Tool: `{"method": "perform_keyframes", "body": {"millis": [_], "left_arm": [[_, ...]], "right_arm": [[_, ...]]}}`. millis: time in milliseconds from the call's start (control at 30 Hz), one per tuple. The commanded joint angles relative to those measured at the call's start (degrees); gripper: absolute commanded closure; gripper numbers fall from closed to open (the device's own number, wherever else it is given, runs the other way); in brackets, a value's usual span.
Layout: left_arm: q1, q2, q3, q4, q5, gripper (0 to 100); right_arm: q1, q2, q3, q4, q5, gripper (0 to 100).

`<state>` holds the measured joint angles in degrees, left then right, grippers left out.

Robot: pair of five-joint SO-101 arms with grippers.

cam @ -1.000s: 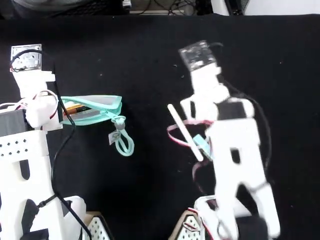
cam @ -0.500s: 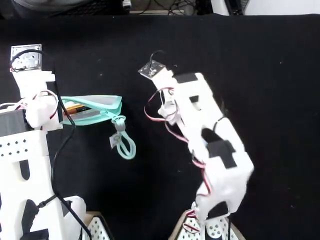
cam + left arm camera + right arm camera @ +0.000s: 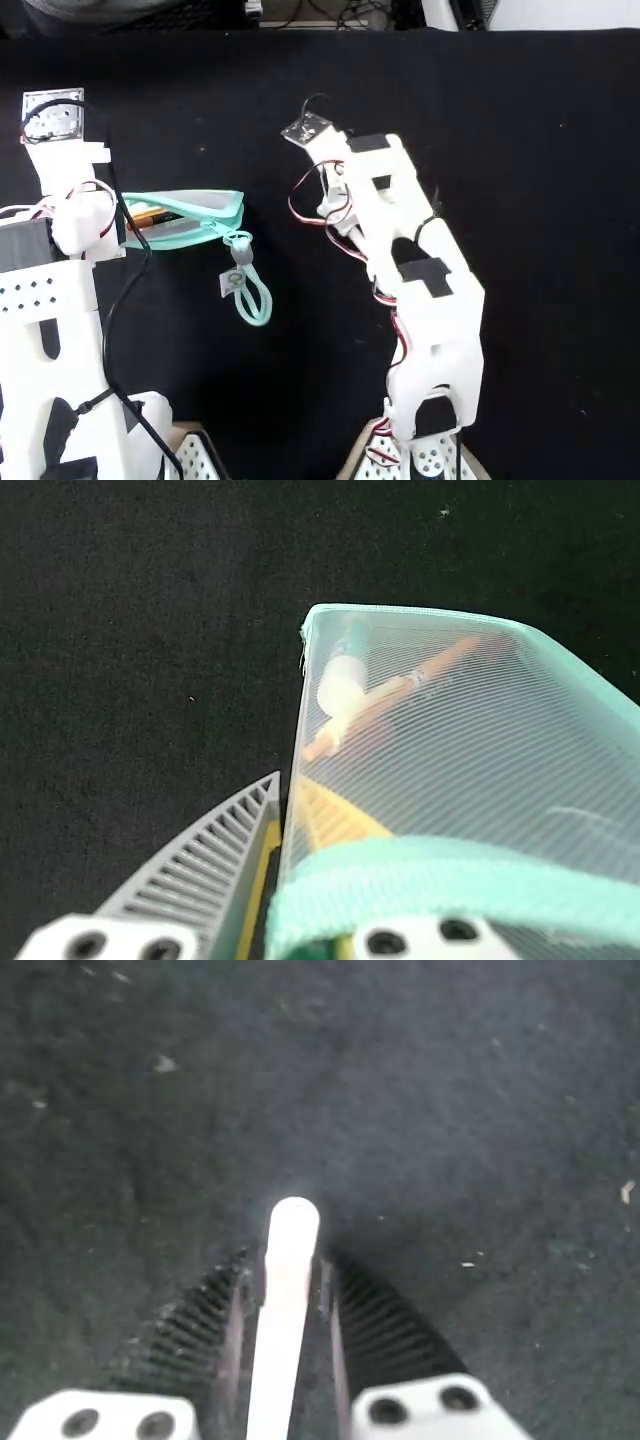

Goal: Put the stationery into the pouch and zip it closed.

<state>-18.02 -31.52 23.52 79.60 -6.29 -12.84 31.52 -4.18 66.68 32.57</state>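
The left arm (image 3: 50, 300) stands at the left edge of the black tabletop (image 3: 520, 130). The left jaws are clamped on one end of the mint mesh pouch (image 3: 470, 770). A ribbed grey finger (image 3: 200, 880) presses its outer side, and the other finger sits behind the pouch wall. The pouch stretches away from these jaws along the tabletop, toward the right arm. An orange pencil (image 3: 400, 690) and a white-capped piece (image 3: 342, 690) show through the mesh, just past the jaw tips. At the pouch end farthest from the jaws, a mint loop strap (image 3: 250, 290) with a small tag (image 3: 232, 282) trails on the tabletop.

Well apart from the strap, the right arm (image 3: 410, 270) bends over the middle of the tabletop. The right jaws are clamped on a white pen (image 3: 285, 1290). It runs between the two ribbed fingers (image 3: 375, 1310) and pokes a little past their tips, above bare tabletop. Whether the pen's tip touches the cloth cannot be told.
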Motion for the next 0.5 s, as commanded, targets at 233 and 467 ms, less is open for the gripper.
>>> {"method": "perform_keyframes", "body": {"millis": [233, 467], "left_arm": [[-0.5, 1.1, 2.1, -0.7, -0.2, 97], [-0.5, 1.1, 2.1, -0.7, -0.2, 97]], "right_arm": [[-0.6, -41.5, 28.4, -7.2, -0.4, 98.6], [-4.2, -79.5, 42.7, -11.0, -8.8, 98.6]]}}
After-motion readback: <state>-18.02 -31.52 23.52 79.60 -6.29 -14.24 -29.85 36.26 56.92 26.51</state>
